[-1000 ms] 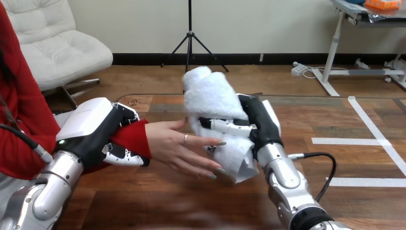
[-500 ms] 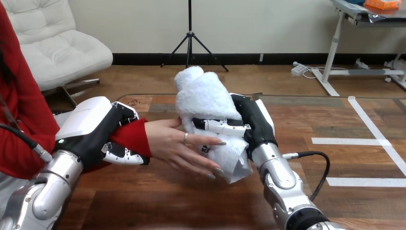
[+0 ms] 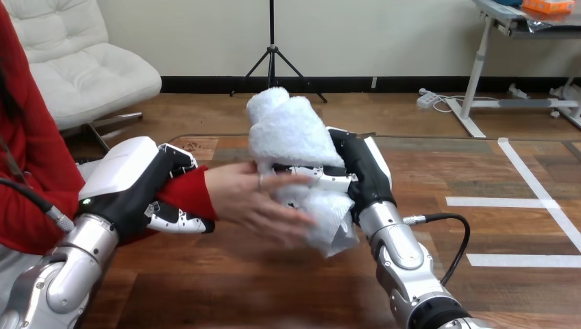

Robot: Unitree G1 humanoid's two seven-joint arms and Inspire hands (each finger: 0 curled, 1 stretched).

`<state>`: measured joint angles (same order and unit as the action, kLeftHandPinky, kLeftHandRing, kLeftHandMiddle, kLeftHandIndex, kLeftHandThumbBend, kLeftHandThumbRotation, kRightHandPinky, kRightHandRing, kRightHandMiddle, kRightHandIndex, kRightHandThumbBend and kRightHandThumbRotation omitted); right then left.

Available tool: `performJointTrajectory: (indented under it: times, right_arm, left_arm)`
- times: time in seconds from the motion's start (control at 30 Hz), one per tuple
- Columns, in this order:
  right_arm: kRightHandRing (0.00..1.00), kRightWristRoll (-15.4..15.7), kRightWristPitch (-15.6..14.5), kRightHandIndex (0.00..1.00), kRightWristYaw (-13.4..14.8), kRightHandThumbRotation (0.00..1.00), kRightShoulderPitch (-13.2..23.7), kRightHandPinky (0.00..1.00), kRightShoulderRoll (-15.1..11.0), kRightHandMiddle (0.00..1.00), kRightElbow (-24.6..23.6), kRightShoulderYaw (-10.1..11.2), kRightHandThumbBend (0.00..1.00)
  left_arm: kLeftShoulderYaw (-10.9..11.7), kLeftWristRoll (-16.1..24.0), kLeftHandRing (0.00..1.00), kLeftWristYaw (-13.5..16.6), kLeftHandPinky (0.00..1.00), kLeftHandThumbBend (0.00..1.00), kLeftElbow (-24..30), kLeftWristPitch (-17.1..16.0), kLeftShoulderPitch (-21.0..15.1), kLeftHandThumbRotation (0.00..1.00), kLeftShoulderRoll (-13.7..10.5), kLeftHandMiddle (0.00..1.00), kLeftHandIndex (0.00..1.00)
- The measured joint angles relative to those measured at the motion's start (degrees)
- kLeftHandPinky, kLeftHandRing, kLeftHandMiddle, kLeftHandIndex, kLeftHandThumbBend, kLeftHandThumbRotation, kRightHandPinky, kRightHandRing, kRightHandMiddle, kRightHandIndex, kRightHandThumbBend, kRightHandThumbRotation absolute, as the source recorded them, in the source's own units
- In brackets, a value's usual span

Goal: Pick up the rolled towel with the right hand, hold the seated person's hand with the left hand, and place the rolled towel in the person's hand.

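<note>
Fluffy rolled towel [image 3: 291, 130] of terry cloth: plain white throughout, shading to pale grey in its folds. Robot's right hand [image 3: 366, 171]: black on its body, with fingers [image 3: 329, 184] banded in white and black. Right forearm [image 3: 404, 264], a metal tube: bright silver with darker joint rings. Left hand [image 3: 130, 178]: glossy white shell on its back over black. Left forearm [image 3: 68, 274]: the same silver. Person's knitted sleeve [image 3: 185, 195] at the wrist: solid red. Wooden plank table [image 3: 226, 288]: reddish brown, streaked with darker grain
</note>
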<state>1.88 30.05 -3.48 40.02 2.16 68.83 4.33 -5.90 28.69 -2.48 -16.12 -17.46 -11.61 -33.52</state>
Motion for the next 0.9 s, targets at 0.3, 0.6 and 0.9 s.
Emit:
performJointTrajectory:
  times: [0.3,0.6,0.9]
  right_arm:
    - [0.34,0.0,0.6,0.43,-0.3,0.00,-1.0,0.30,0.0,0.40,-1.7,0.0,0.81]
    - [0.35,0.0,1.2,0.43,-0.4,0.00,-2.2,0.30,0.1,0.40,-3.3,0.0,0.81]
    - [0.35,0.0,1.8,0.43,-0.6,0.00,-2.8,0.30,0.0,0.40,-4.0,-0.1,0.80]
  left_arm:
    - [0.3,-0.2,0.31,0.2,0.27,0.71,-0.3,0.0,-1.1,0.00,0.2,0.36,0.36]
    - [0.3,-1.2,0.30,0.3,0.27,0.72,-0.5,0.0,-2.0,0.00,0.3,0.36,0.36]
    - [0.3,-1.3,0.30,0.3,0.27,0.73,-0.5,0.0,-2.5,0.00,0.3,0.36,0.36]
